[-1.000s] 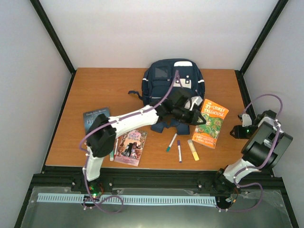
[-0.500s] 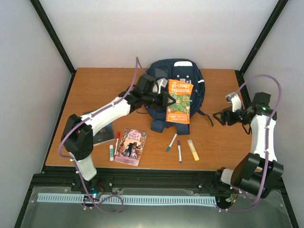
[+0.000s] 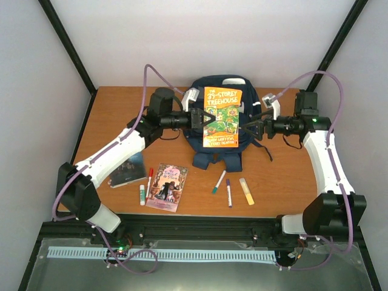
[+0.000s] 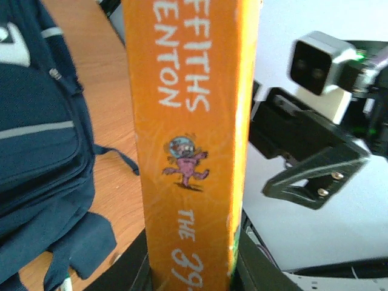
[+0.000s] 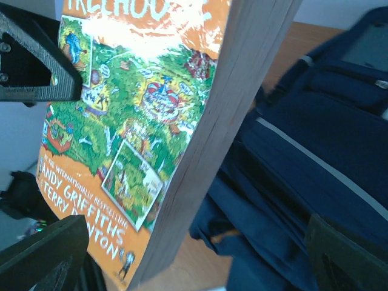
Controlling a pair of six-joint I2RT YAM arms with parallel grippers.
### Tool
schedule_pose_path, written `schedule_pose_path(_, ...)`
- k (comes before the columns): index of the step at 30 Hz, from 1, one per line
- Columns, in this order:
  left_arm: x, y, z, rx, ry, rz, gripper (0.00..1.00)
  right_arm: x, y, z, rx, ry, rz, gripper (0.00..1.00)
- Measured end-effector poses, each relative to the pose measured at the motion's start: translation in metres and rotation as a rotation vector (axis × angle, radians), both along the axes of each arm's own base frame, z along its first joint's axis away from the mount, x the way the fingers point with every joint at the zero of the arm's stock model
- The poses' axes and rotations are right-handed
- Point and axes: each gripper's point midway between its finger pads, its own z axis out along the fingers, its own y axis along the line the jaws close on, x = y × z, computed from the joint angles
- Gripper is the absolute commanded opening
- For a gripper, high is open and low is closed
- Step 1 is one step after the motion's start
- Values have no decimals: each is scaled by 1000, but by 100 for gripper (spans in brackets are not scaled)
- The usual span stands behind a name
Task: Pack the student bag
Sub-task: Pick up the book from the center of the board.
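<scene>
the left gripper (image 3: pixel 204 119) is clamped on the spine edge of the treehouse book (image 3: pixel 222 117), holding it in the air at upper centre of the top view with the cover turned up to the camera. the right gripper (image 3: pixel 249 128) sits just beside the book's opposite edge, the page side, with its fingers spread wide. in the right wrist view the page block runs up between them and neither pad shows contact.

the student bag (image 3: pixel 233 82) lies directly beneath the book, flat on the table (image 3: pixel 121 109) toward the far edge. its handle end is toward the top of the frame and its straps (image 3: pixel 216 160) trail toward the bottom. book and bag have their long axes roughly in line, both running top to bottom of the frame. the book hides most of the bag's upper face, so i cannot tell whether a compartment is unzipped or where its mouth lies.

both arms reach in level from either side and are about equally near the bag. the left one carries the load, so my guess is the right is the one free to open or steady the bag.

the table is smooth wood. in the lower part of the frame lie a pink book (image 3: pixel 167 187), a dark book (image 3: pixel 127 169), a red pen (image 3: pixel 149 182), a glue stick (image 3: pixel 142 194), a green marker (image 3: pixel 219 181), a purple marker (image 3: pixel 228 193) and a yellow highlighter (image 3: pixel 247 191). there looks to be room to lower the book without touching them.
</scene>
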Motion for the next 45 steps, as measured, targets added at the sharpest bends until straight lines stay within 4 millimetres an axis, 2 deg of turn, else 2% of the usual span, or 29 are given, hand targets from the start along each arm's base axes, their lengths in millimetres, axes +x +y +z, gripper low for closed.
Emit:
schedule_pose_path(3,-8,2,21,-39,-55,-32,1,3,17,9,62,29,40,100)
schedule_pose_path(5,-11,1,28,-57,-73,-50,1,7,24,12,98,60,54,100)
schedule_pose_path(9,-14,-1,30,-76,-86,-74,1,11,33,11,146,112,77,100)
schedule_pose_path(14,-17,-2,25,-80,-80,-92,1,6,49,16,196,151,130,97)
schedule_pose_path(19,-16,-2,24,-76,-82,-82,1,-5,63,26,248,167,198,81)
schedule_pose_path(28,-1,7,7,9,-76,22,7,-10,64,29,283,203,199,68)
schedule_pose_path(31,1,8,3,31,-74,40,13,-15,65,31,286,206,191,58)
schedule_pose_path(34,0,8,2,32,-76,39,14,-15,64,31,284,208,175,52)
schedule_pose_path(42,-1,7,3,29,-76,34,18,-7,62,24,268,216,128,24)
schedule_pose_path(45,0,7,3,30,-76,34,30,-3,61,22,258,217,107,11)
